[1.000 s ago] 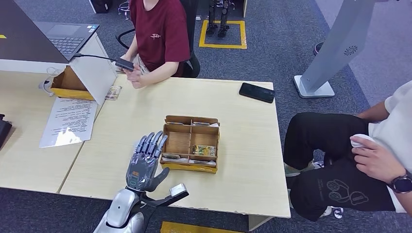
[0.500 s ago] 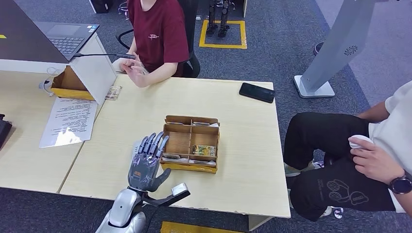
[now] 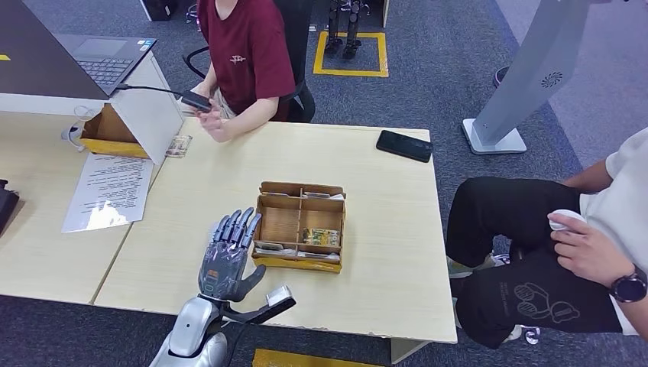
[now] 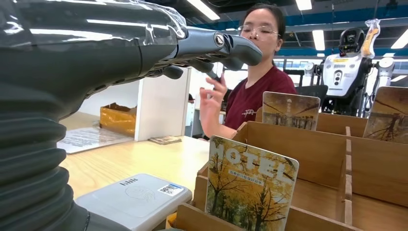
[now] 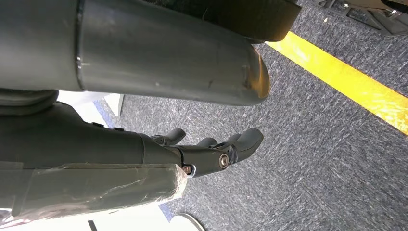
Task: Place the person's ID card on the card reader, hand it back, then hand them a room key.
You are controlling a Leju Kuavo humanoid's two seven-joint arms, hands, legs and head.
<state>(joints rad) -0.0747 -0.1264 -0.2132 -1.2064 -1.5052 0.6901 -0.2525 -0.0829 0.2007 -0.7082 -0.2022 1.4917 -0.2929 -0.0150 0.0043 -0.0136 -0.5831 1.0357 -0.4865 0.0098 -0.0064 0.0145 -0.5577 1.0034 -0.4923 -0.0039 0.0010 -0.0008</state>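
Left hand (image 3: 226,258) hovered spread and empty just left of the wooden box (image 3: 299,226), above the card reader (image 4: 130,198). Probably awaiting the ID card, nowhere clearly seen; called for taking it from the person (image 3: 243,53) beyond the box.

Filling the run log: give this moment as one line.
left hand: empty, fingers spread above card reader | right hand: hanging, empty | room key: in box
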